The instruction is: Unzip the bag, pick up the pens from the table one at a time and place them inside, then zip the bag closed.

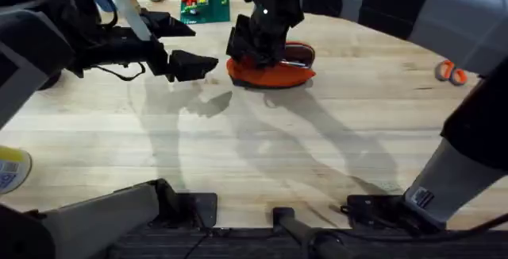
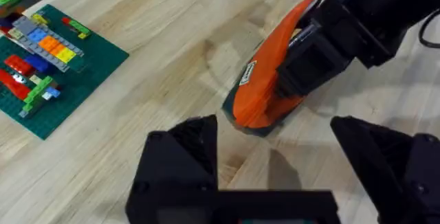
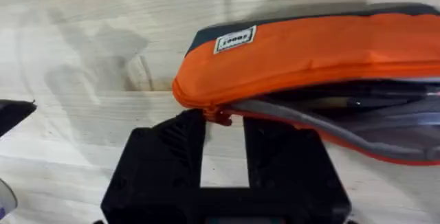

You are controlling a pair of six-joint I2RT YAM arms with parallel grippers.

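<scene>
Right pincer (image 3: pixel 223 131) at the bag (image 3: pixel 309 42) (Lego board (image 2: pixel 48 66) near).

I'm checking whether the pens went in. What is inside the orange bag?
The bag is partly unzipped. Through the gap a dark, thin pen-like shape shows against grey lining. The orange fabric covers the rest, so a count isn't possible.

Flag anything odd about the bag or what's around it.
Nothing looks damaged or spilled. The bag lies on its side on the table with its zipper gaping open, dark contents showing inside. The right gripper sits at the zipper's end.
</scene>
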